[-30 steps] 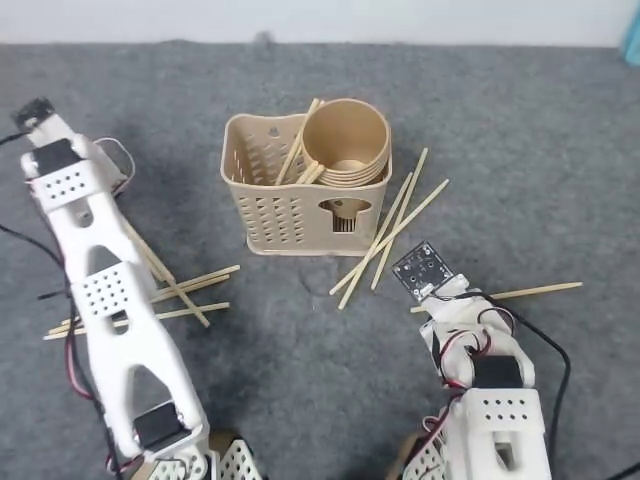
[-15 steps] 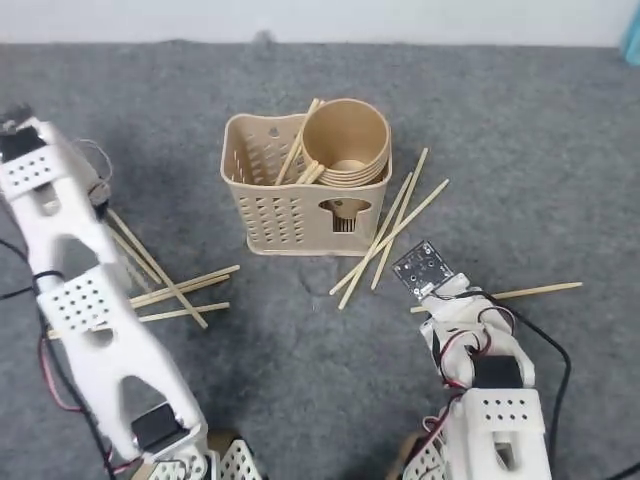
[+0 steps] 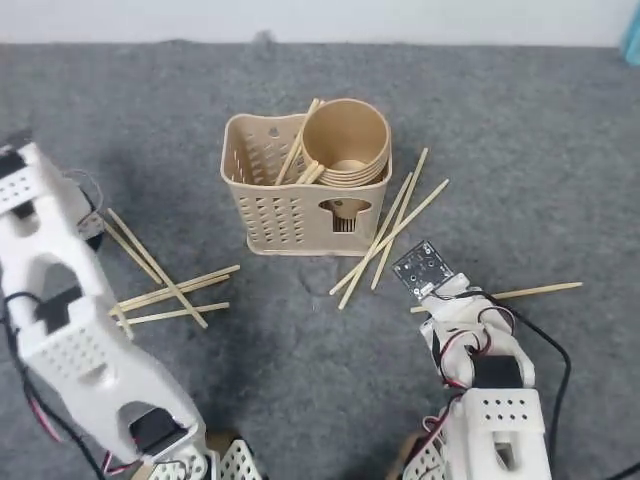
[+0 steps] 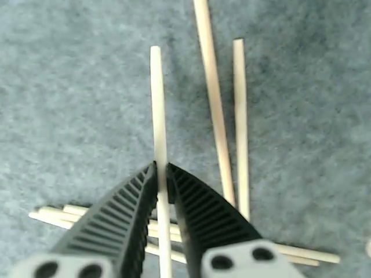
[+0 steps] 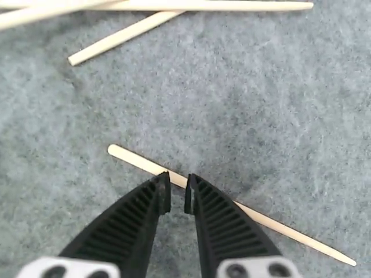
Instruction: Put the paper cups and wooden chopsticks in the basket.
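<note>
Your left arm (image 3: 40,260) stands at the far left, its jaws clenched on one chopstick (image 4: 155,104) among the loose pile (image 3: 175,286) on the bench (image 3: 520,120). In the middle, the basket (image 3: 275,215) holds the cups (image 3: 345,135) and a few sticks (image 3: 298,150), with three more chopsticks (image 3: 390,236) lying just beside its right side. Your right arm (image 3: 480,350) has its jaws a crack apart over a lone stick (image 5: 261,219).

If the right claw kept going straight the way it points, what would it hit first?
Most likely the wooden chopstick lying crosswise on the carpet, just beyond the tips of the right gripper. The gap between them is hard to judge.
</note>
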Controlling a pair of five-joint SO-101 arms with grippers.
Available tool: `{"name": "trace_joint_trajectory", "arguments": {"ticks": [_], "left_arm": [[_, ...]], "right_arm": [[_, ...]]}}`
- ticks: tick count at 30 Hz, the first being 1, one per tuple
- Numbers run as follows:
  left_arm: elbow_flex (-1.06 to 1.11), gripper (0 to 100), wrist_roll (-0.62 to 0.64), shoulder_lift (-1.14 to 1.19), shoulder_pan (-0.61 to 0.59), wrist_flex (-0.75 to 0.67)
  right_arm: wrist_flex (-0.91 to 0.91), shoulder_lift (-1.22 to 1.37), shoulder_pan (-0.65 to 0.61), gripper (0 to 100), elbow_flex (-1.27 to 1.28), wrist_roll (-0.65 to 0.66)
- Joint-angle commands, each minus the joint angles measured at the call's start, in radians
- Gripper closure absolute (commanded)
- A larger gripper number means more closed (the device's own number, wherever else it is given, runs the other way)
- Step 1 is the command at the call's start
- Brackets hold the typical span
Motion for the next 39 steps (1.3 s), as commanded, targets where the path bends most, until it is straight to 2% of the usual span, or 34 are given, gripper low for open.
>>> {"name": "trace_joint_trajectory", "arguments": {"ticks": [1,8,11,15,18,27,39], "left_arm": [[0.179,99,-0.046,-0.167,-0.041,-0.173],[0.417,98,-0.167,-0.226,-0.071,-0.408],[0.435,98,-0.189,-0.213,-0.086,-0.45],[0.43,89,-0.189,-0.221,-0.1,-0.453],[0.403,83,-0.189,-0.233,-0.107,-0.45],[0.323,83,-0.189,-0.196,-0.12,-0.525],[0.048,83,-0.187,0.143,-0.11,-0.522]], "right_arm": [[-0.018,-0.013,0.012,94.4,-0.021,-0.006],[-0.018,-0.013,0.012,94.4,-0.021,-0.005],[-0.018,-0.013,0.012,94.4,-0.021,-0.005],[-0.018,-0.013,0.012,94.4,-0.021,-0.005],[-0.016,-0.013,0.012,94.4,-0.021,-0.005],[-0.016,-0.013,0.012,94.4,-0.021,-0.006],[-0.019,-0.013,0.035,94.4,-0.021,-0.008]]}}
